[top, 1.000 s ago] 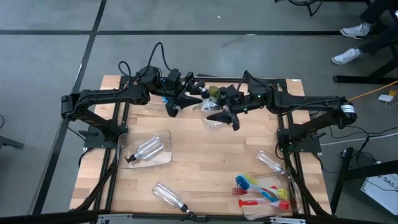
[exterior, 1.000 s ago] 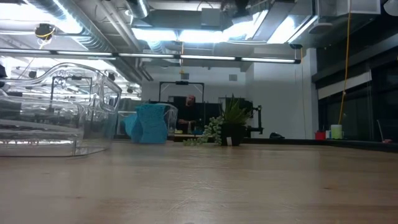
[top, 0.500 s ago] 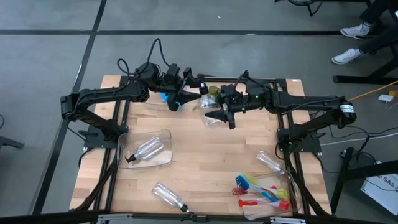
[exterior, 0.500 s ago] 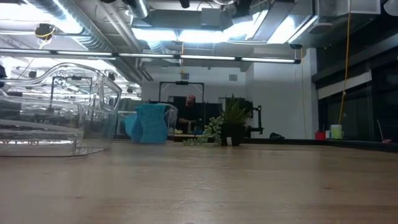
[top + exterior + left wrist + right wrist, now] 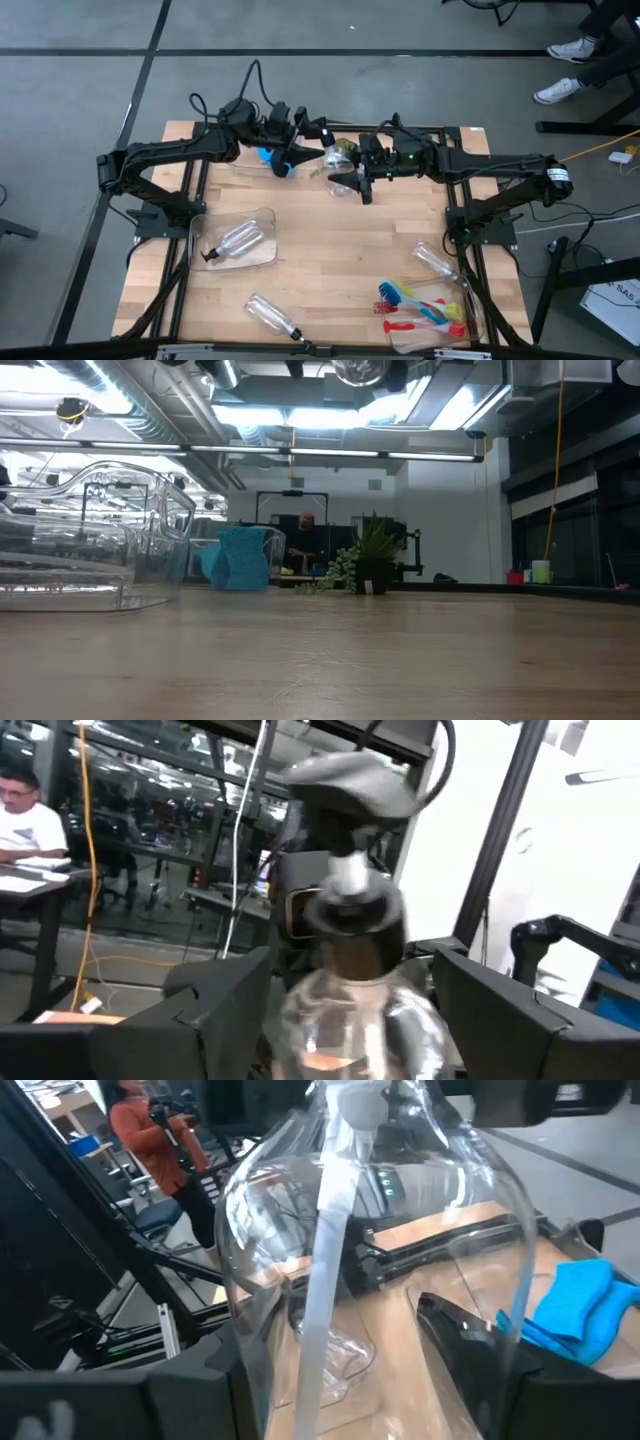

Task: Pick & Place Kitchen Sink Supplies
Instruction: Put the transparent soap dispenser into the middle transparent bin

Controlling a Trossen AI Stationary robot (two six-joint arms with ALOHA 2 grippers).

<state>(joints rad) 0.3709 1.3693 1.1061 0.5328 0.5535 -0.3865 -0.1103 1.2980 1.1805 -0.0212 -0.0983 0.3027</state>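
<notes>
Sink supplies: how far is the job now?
Done: one bottle lies in the left bin; brushes lie together at right. In hand: right gripper holds a second bottle aloft; left gripper, fingers open, is at its pump. Left: two loose bottles and the sponge.

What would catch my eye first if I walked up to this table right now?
Two dark arms meet at the table's far edge, the right gripper holding a clear bottle up between them, the left gripper close beside it. Near the front right corner lies a bright bundle of brushes.
</notes>
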